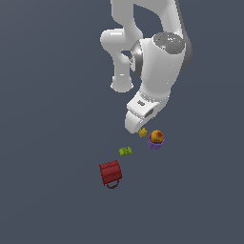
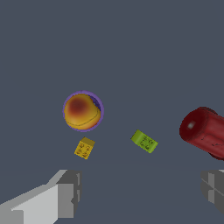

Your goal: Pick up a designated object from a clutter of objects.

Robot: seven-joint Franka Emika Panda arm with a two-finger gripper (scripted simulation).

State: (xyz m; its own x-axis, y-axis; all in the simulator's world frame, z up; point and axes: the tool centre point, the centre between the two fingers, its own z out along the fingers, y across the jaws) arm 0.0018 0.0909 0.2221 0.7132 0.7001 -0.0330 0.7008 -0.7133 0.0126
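The designated object, a round yellow-orange fruit [image 2: 81, 112] with a dark red blush, sits in the mouth of the purple cup [image 1: 155, 144]. In the wrist view only a thin purple rim [image 2: 102, 109] shows around it. The exterior view shows the fruit [image 1: 157, 136] just right of the arm's white hand [image 1: 139, 113]. My gripper [image 2: 140, 190] is open and holds nothing. Its grey fingers [image 2: 66, 192] stand wide apart, above the floor and short of the fruit. The rest of the clutter lies close by.
A tiny yellow piece [image 2: 84, 148] lies close beside the cup, seen again [image 1: 142, 132] next to the hand. A tiny green block [image 2: 144, 141] [image 1: 125, 151] lies between the cup and a red handbag [image 2: 204, 130] [image 1: 110, 172] with a handle. All rest on a dark grey floor.
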